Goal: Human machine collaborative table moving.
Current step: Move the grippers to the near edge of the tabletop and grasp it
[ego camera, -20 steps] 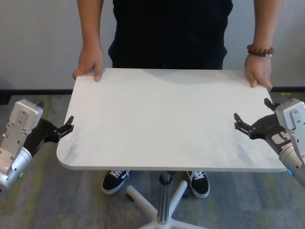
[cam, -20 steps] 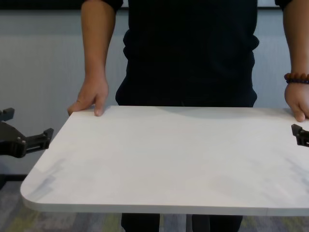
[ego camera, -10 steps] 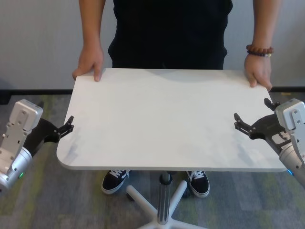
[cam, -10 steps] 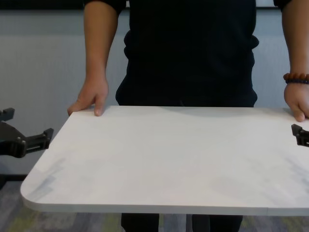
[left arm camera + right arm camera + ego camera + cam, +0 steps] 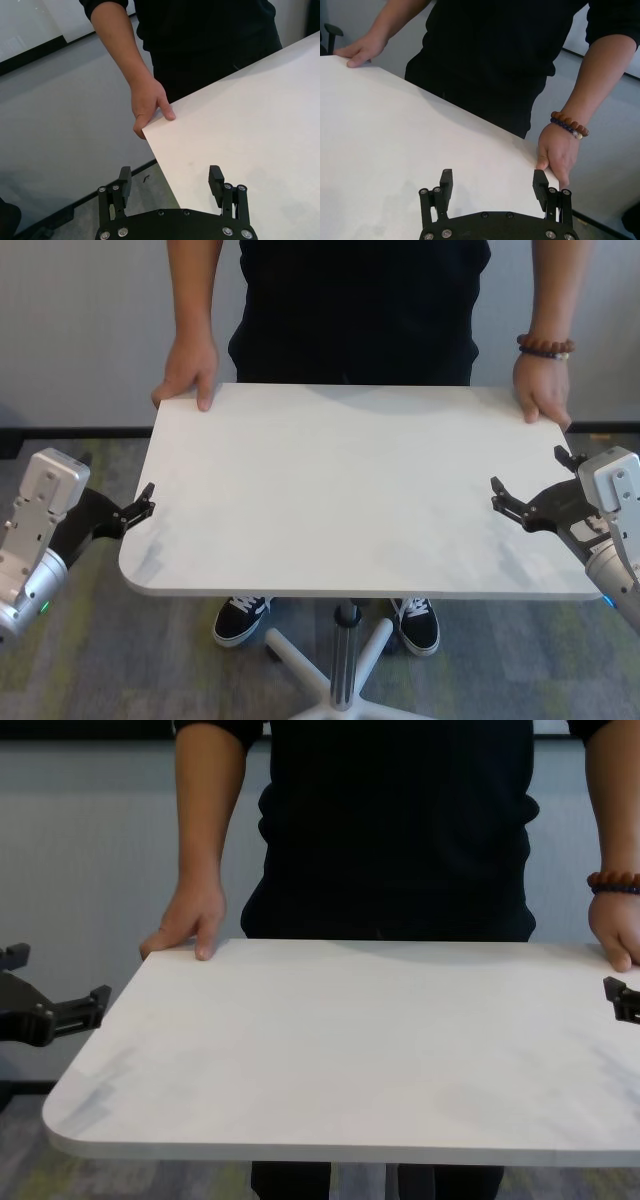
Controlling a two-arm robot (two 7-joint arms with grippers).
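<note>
The white table point(image 5: 350, 490) stands between me and the human point(image 5: 355, 310), who is in a black top. Both of the human's hands grip its far corners point(image 5: 190, 370); one wrist wears a brown bracelet point(image 5: 545, 344). My left gripper point(image 5: 115, 480) is open at the table's left edge. One finger point(image 5: 216, 176) sits over the edge and the other hangs outside it. My right gripper point(image 5: 530, 475) is open over the table's right side. In the right wrist view its gripper point(image 5: 492, 176) has both fingers above the top and nothing between them.
Under the top are a silver centre post and a white star base point(image 5: 343, 660). The human's black sneakers point(image 5: 240, 618) stand beside them on grey-green carpet. A grey wall with a dark skirting point(image 5: 70, 430) runs behind the human.
</note>
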